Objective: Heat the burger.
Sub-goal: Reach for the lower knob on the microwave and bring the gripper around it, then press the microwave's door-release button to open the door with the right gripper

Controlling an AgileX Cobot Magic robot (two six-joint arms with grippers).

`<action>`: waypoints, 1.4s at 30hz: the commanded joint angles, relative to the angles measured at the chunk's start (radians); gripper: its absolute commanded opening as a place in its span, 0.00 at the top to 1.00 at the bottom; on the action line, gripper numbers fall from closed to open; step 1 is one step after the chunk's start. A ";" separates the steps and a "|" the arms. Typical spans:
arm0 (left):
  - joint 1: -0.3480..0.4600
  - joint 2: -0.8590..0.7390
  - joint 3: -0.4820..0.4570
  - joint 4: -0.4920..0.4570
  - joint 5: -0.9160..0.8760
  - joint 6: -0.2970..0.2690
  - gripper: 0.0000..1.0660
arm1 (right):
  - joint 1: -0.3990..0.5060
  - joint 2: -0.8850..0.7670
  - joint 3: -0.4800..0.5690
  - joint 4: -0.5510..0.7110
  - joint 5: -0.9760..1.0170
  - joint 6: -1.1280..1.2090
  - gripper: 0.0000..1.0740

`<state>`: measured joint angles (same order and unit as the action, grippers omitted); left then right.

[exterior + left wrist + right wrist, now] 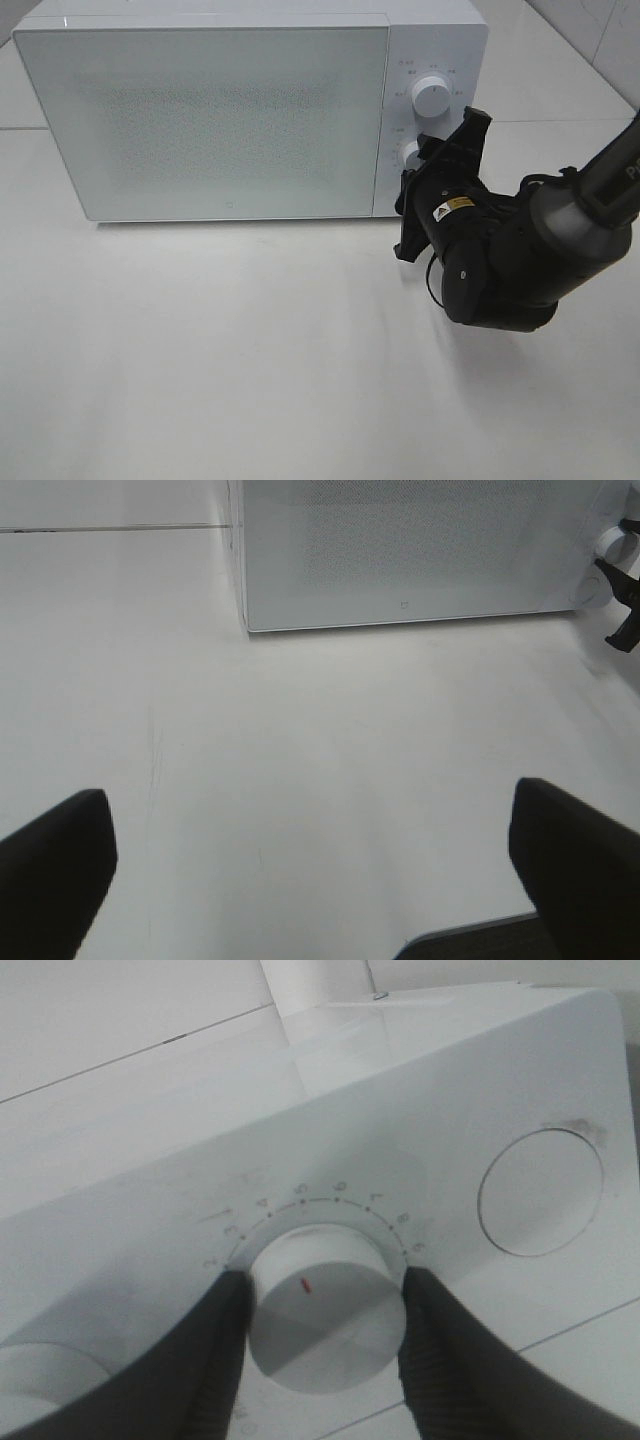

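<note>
Exterior high view: the white microwave (230, 120) stands at the far side of the white table (250, 350). Its door (200, 115) is closed flush, and the speckled, frosted panel shows me nothing of the inside. The control strip on the right of the microwave carries two white dials, the upper knob (431, 94) and the lower knob (409, 153). My right arm reaches in from the right edge, and the right gripper (420, 165) is pressed up to the control strip at the lower knob, covering most of it.

On the right wrist camera I see the right gripper (325, 1305) clamped on that lower knob (325, 1310). One dark finger (200, 1360) touches each side of the white dial, so the jaws stand about half apart with the knob between them. A small red mark sits on the knob's face, and a ring of dots and numbers arcs around it on the panel.

On the left wrist camera the left gripper (320, 880) hangs over bare table with its fingers (55, 865) spread wide and holding nothing. It faces the lower front of the microwave (400, 550), well apart from it.

The burger shows in none of my views, so I cannot tell where it is.
</note>
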<state>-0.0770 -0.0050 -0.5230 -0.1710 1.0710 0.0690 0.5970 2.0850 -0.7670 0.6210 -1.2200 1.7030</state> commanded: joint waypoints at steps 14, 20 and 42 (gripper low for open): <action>0.002 -0.016 0.003 -0.008 -0.010 -0.004 0.06 | 0.012 -0.011 -0.040 -0.179 -0.137 -0.053 0.93; 0.002 -0.016 0.003 -0.008 -0.010 -0.004 0.06 | 0.012 -0.011 -0.036 -0.090 -0.177 -0.104 0.77; 0.002 -0.016 0.003 -0.008 -0.010 -0.004 0.06 | 0.014 -0.173 0.205 -0.120 -0.040 -0.416 0.30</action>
<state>-0.0770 -0.0050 -0.5210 -0.1710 1.0700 0.0690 0.6050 1.9270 -0.5650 0.5210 -1.2180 1.3250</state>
